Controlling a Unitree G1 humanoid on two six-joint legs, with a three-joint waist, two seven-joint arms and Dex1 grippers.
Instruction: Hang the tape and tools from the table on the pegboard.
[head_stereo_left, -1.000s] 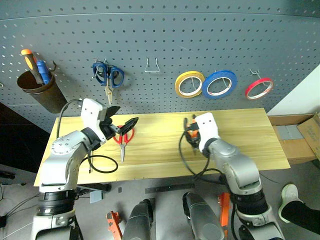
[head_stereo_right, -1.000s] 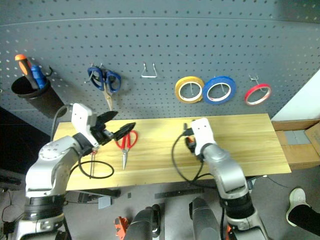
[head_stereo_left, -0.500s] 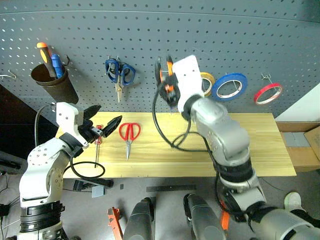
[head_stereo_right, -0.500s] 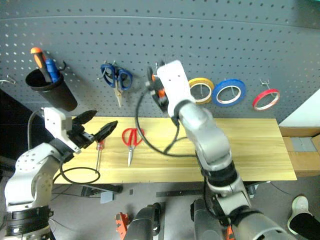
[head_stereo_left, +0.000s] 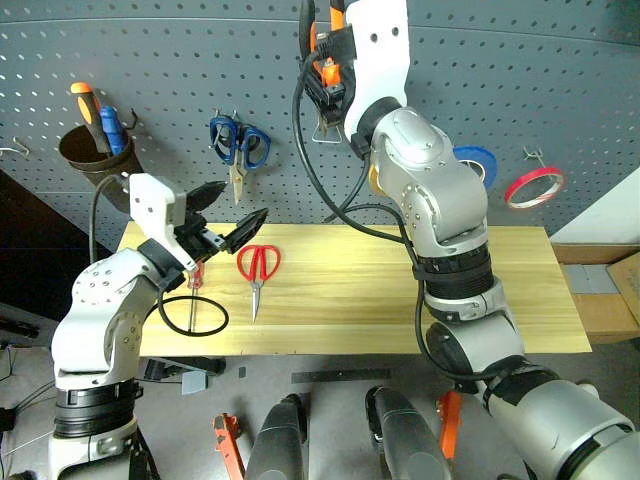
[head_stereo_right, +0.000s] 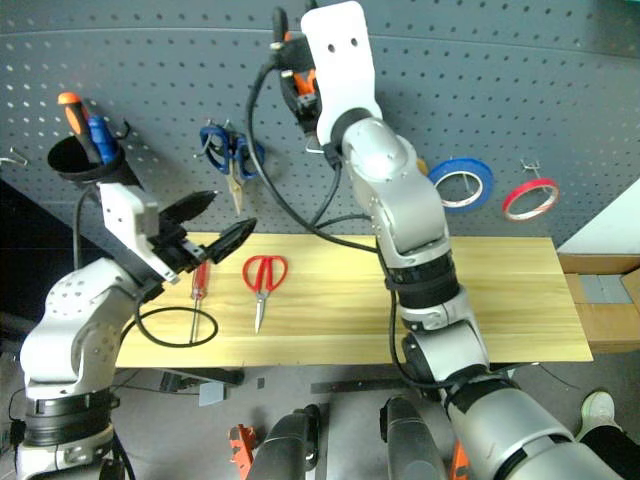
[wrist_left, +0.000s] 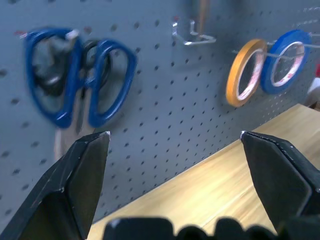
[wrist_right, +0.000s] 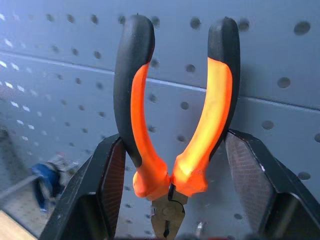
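Pliers (wrist_right: 172, 125) pinched in my right gripper (head_stereo_left: 325, 75), handles up against the pegboard (head_stereo_left: 520, 80) beside an empty wire hook (wrist_left: 192, 35), I judge for hanging. Left gripper (head_stereo_left: 225, 215) spread, empty, above the table (head_stereo_left: 500, 290), where red scissors (head_stereo_left: 257, 268) and screwdriver (head_stereo_left: 193, 295) wait. Red tape (head_stereo_left: 532, 187) already hangs.

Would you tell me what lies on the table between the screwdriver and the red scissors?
Nothing: in the right eye view, bare table separates the screwdriver from the red scissors.
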